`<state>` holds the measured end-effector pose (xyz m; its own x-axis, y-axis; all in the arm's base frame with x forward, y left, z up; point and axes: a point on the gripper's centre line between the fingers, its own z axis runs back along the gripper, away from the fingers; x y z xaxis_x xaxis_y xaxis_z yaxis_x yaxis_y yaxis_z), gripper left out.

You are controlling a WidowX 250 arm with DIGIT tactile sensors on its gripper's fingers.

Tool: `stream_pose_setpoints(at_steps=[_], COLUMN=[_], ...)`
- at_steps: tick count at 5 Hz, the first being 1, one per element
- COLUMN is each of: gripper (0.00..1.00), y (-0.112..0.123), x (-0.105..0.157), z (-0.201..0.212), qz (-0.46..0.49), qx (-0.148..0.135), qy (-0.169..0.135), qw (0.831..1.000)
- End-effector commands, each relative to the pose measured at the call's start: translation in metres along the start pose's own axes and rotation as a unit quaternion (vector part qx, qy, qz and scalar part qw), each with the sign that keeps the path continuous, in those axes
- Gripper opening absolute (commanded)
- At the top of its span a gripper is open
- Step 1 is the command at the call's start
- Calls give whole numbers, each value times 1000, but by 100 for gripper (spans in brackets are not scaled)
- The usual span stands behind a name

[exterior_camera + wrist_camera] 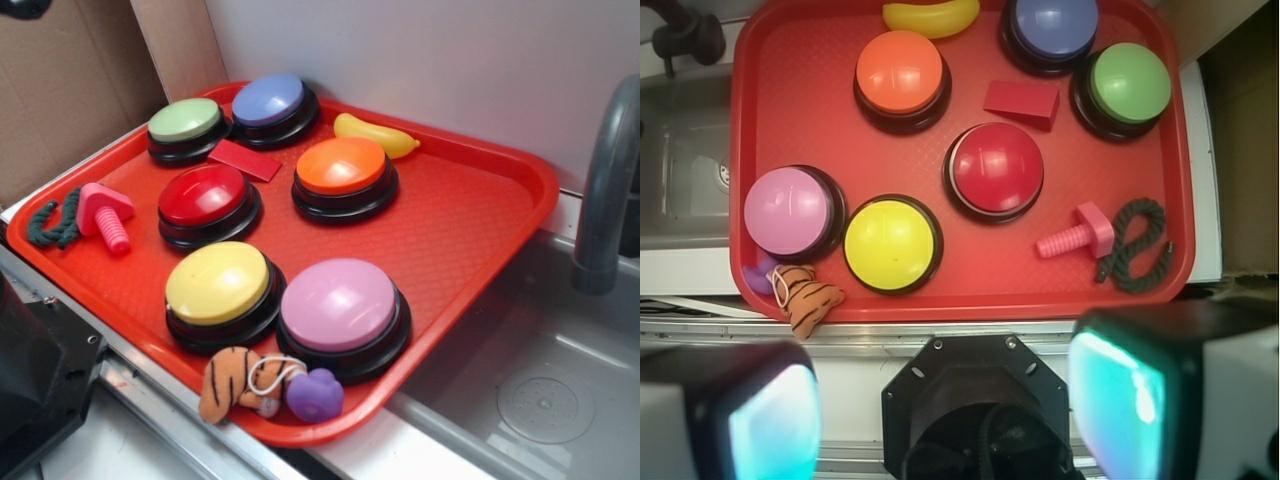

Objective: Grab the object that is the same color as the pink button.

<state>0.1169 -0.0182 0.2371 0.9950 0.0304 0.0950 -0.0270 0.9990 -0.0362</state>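
Wrist view: ribbed pink bolt (1076, 234)

Counting what's sitting on the one red tray (480, 250): six dome buttons, one each in green (186, 121), blue-purple (268, 99), orange (342, 166), red (204, 195), yellow (218, 283) and pink (338, 304). Then singles of everything else: one pink bolt (105, 215), one flat red piece (244, 160), one yellow banana (376, 135), one dark green rope loop (52, 224), one striped tiger plush (232, 381) and one purple heart (315, 395). That's twelve items riding on it.
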Motion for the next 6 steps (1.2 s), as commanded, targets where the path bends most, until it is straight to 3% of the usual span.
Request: stream_pose_setpoints(at_steps=[1,2,4,6], gripper=[100,100,100,100], y=[0,11,39,74], x=[0,5,16,20], z=[0,-14,-50,-88], qz=[0,-19,-73,-91], qx=[0,10,-2,42], qy=[0,-12,-9,-43], qw=[1000,1000,997,994])
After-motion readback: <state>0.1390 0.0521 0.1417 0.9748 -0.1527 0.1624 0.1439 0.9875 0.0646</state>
